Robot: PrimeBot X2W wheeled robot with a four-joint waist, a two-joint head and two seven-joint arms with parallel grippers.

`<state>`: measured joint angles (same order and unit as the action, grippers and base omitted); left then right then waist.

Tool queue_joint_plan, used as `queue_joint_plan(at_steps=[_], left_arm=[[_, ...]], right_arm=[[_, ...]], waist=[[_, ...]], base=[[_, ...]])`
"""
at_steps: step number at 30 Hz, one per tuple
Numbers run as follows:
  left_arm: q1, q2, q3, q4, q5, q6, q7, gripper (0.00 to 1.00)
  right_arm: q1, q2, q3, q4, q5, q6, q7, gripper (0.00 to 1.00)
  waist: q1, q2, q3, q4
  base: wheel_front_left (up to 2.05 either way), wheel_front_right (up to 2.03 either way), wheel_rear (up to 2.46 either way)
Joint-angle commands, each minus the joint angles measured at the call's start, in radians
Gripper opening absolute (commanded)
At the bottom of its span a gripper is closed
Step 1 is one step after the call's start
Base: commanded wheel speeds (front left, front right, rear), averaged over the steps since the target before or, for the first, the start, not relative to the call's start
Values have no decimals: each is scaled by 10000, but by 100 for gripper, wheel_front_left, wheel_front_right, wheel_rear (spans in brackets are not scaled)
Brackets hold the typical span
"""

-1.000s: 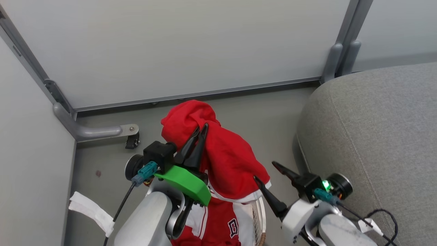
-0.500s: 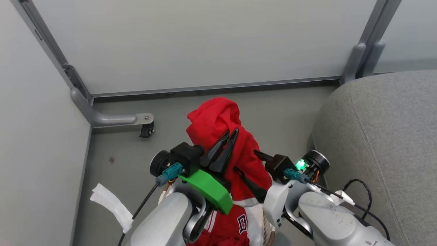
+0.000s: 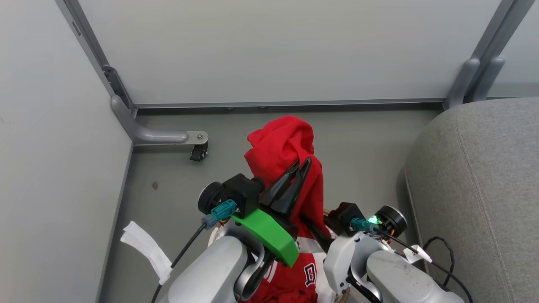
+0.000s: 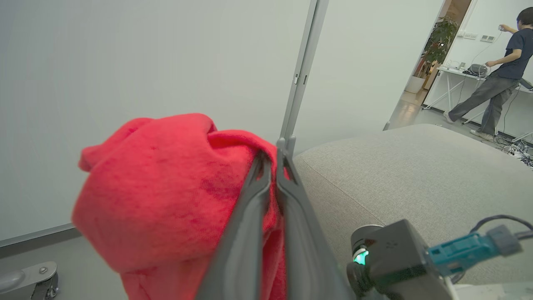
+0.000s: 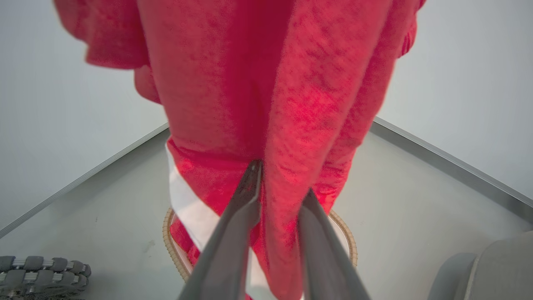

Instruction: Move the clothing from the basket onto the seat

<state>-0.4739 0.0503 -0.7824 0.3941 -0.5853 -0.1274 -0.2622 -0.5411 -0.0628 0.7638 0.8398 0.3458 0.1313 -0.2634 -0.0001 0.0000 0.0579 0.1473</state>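
Holding a red garment (image 3: 280, 141) aloft in the left fingers (image 3: 304, 168), pinched fully shut on a bunch of cloth near its top. Red with a white lower edge, soft, matt, slightly fuzzy in the wrist views. Humped into a rounded, crumpled mass above the grip and spilling past the fingertips. Below the grip, hanging in long vertical folds with one deep crease down the middle.

Hanging directly over the basket (image 5: 168, 246), lower end down at the level of the woven brown rim. Touching what lies inside or not: impossible to tell. A white band at the lower edge of the red in the right wrist view, the garment's own hem.

Reaching into those hanging folds with the right fingers (image 5: 252, 189), partly closed, one fold of red cloth filling the gap between them. Squeezing or merely touching: cannot tell.

Lower down in the head view, between the two forearms, a jersey (image 3: 294, 280): red body, white panels, striped trim, a dark letter B. Crumpled, largely hidden by the arms.

On the robot's right, near the basket, the seat (image 3: 484, 189): broad grey fabric, rounded edge, one stitched seam.

Beneath it all, a grey floor (image 3: 358, 143).
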Motion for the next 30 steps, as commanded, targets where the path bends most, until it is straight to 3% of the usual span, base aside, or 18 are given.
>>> queue_joint_plan(at_steps=[1, 19, 20, 21, 22, 23, 30], left_arm=[[-48, 15, 2, -27, -73, 7, -41, 0], [36, 12, 774, 162, 111, 159, -56, 0], [70, 15, 830, 132, 140, 198, -55, 6], [101, 13, 867, 122, 167, 230, -55, 46], [139, 16, 905, 161, 205, 256, -53, 96], [152, 16, 947, 153, 268, 266, -52, 100], [442, 13, 1539, 315, 835, 369, -27, 100]], right_arm=[[137, -5, 10, -92, 110, -10, -21, 0], [1451, -160, -594, -223, 437, -10, -6, 0], [1495, -152, -717, -362, 402, -10, -7, 0], [1532, -148, -813, -487, 356, -10, -7, 0], [1577, -150, -933, -662, 297, -10, -9, 0], [1610, -153, -1052, -835, 253, -10, -9, 0], [2122, -59, -2124, -2535, -108, -10, -13, 0]], waist=[[1, 0, -11, 43], [1, 0, 83, -277], [1, 0, 85, -298], [1, 0, 86, -316], [1, 0, 87, -349], [1, 0, 87, -382], [1, 0, 124, -1040]], base=[[0, 0, 0], [0, 0, 0], [0, 0, 0], [0, 0, 0], [0, 0, 0], [0, 0, 0], [0, 0, 0]])
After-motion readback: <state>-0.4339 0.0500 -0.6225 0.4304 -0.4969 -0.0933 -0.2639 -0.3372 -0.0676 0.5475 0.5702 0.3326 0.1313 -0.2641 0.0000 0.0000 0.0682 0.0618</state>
